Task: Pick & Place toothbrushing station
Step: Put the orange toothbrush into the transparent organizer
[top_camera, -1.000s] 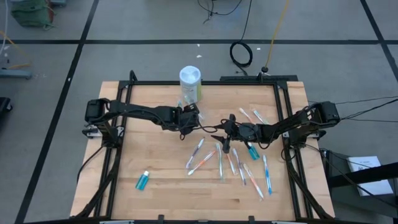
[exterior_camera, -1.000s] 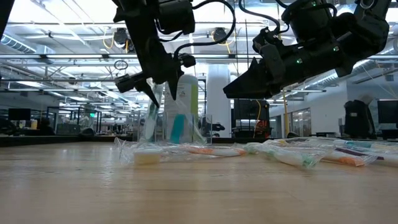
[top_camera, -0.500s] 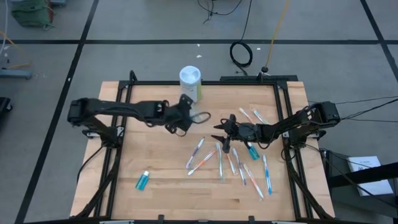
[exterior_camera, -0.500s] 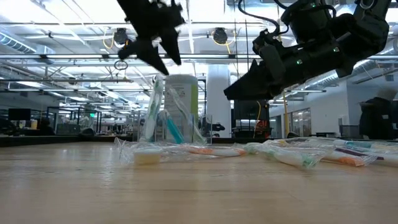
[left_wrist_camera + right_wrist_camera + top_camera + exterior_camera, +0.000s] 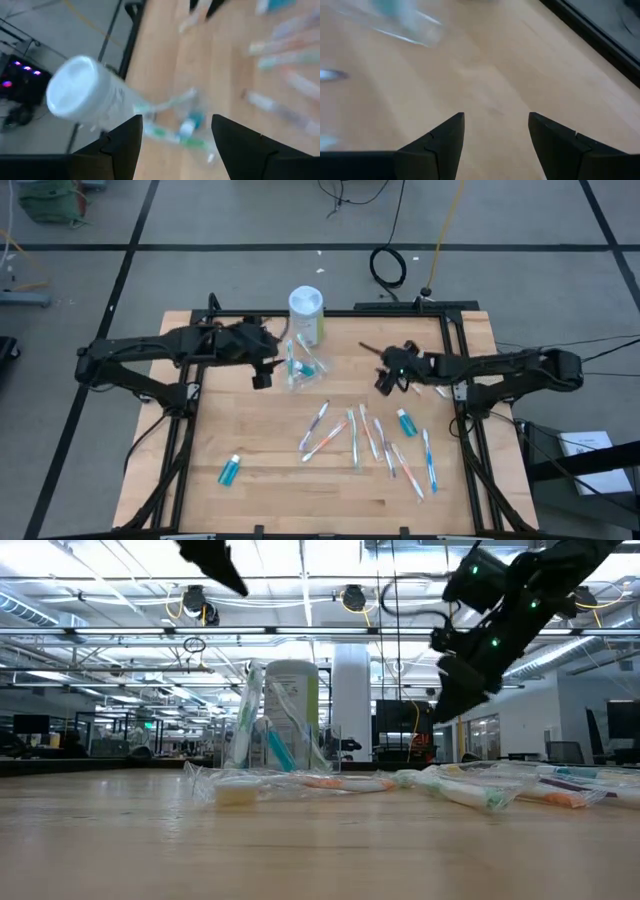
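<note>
The small clear, colourless plastic cup-like holder (image 5: 300, 369) is shown standing upright on the pale wooden table (image 5: 200, 440), just in front of the taller white-topped canister with a green label (image 5: 306, 313). Toothbrushes with blue and green handles are seen inside the holder, leaning against its wall. In the low view the holder (image 5: 272, 745) stands directly before the canister (image 5: 292, 715), its base on the tabletop.

Compared with half a second earlier, the left gripper (image 5: 262, 368) has been drawn back to the holder's left side and raised; it no longer surrounds the holder, and nothing is held between its fingers, which stand wide apart in the left wrist view (image 5: 176, 145). An item is therefore judged to have just been released into the holder beside the canister.

The right gripper (image 5: 385, 380) has been moved from above the scattered wrapped toothbrushes (image 5: 372, 442) towards the table's far right part, where it hangs above bare wood. Its fingers are also spread, with nothing between them, as the right wrist view (image 5: 496, 142) confirms.

A small blue-green bottle (image 5: 229, 470) lies near the table's front left, well apart from both grippers.

With the item set down and both arms clear of it, the placing work is judged to be still under way; toothbrushes on the table remain to be placed.
</note>
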You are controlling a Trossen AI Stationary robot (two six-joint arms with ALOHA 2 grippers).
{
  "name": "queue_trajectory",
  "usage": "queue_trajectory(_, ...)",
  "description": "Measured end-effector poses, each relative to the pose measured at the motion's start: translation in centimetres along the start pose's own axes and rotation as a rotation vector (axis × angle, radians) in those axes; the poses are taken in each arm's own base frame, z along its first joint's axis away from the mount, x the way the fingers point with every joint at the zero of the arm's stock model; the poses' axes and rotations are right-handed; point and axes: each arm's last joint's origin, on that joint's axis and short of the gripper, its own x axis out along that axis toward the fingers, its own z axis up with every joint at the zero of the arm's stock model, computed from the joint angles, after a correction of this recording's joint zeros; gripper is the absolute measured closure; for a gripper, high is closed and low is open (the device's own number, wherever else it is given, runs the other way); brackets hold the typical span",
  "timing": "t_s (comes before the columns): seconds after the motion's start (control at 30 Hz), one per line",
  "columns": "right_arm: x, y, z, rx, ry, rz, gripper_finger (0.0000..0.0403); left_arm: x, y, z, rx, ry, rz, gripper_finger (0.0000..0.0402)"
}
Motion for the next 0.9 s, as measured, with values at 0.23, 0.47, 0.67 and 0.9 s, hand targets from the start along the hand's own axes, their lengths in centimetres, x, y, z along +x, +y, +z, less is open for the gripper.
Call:
queue_trajectory(0.23,1.8,-2.7,-0.8,0.070,0.163,-0.028,0.0190,-1.4,1.5,-1.2,-0.130,-0.042,-0.076,0.0158)
queue_trajectory(0.47,3.8,-3.5,-2.0,0.072,0.288,-0.090,0.0190,1.6,0.8,-3.5,-0.146,-0.145,-0.196,0.0158)
queue_trajectory(0.67,5.5,-3.8,-2.9,0.100,0.371,-0.122,0.0198,4.7,-0.3,-6.3,-0.172,-0.173,-0.185,0.0158)
queue_trajectory(0.9,6.0,-3.6,-3.2,0.147,0.402,-0.100,0.0269,6.0,-1.0,-8.0,-0.234,-0.165,-0.189,0.0158)
